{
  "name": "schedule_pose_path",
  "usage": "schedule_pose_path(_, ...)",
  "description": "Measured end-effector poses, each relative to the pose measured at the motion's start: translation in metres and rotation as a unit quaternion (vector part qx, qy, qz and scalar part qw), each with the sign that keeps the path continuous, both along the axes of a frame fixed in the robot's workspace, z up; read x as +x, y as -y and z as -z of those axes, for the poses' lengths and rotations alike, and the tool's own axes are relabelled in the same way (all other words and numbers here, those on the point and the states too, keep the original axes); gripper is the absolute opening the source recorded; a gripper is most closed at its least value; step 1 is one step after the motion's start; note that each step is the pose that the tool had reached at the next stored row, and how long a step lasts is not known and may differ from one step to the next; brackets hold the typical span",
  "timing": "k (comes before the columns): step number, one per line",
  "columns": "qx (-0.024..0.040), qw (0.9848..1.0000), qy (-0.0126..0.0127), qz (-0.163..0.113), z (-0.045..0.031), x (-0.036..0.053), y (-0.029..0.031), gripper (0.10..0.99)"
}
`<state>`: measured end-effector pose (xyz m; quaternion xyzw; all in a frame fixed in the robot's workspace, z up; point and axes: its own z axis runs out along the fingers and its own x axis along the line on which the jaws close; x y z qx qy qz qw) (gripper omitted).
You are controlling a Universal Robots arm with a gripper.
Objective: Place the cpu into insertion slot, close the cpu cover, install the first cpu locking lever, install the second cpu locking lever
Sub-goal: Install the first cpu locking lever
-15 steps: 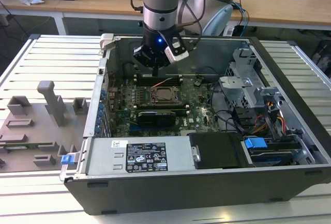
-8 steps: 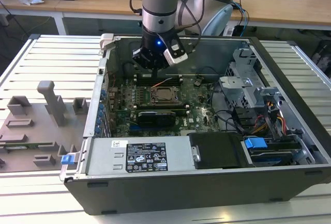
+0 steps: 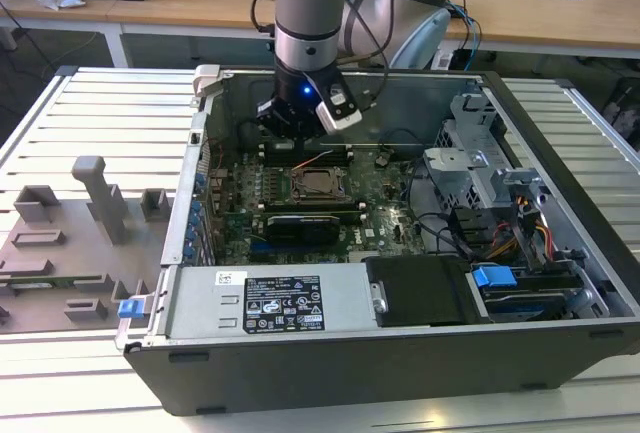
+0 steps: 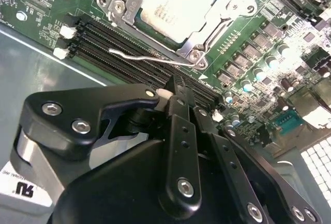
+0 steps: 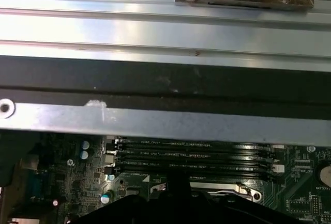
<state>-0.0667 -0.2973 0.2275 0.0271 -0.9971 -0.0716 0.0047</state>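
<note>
The cpu (image 4: 173, 4) lies silvery in the insertion slot (image 4: 194, 54), in the middle of the green motherboard (image 3: 390, 218). The cpu cover (image 4: 124, 1) lies flat around it as a metal frame. A thin wire locking lever (image 4: 150, 57) sticks out from the slot's corner over the black memory slots (image 4: 114, 40). My gripper (image 4: 175, 87) hangs over those memory slots, a short way from the lever and not touching it. Its black fingers (image 4: 178, 131) meet at the tip and look shut with nothing between them. In the exterior view the gripper (image 3: 298, 138) is just behind the cpu (image 3: 312, 185).
The open computer case (image 3: 200, 133) walls in the board on all sides. A power supply (image 3: 285, 303) sits along the front and a drive cage (image 3: 480, 168) with cables at the exterior view's right. Grey fixtures (image 3: 70, 243) rest on the slatted table at the exterior view's left.
</note>
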Motion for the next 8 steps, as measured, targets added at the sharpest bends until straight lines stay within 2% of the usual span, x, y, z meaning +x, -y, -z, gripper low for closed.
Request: schedule_pose_path(8,0.0001,1.0,-0.0016,0.0,0.0074,0.024,-0.0014,0.106)
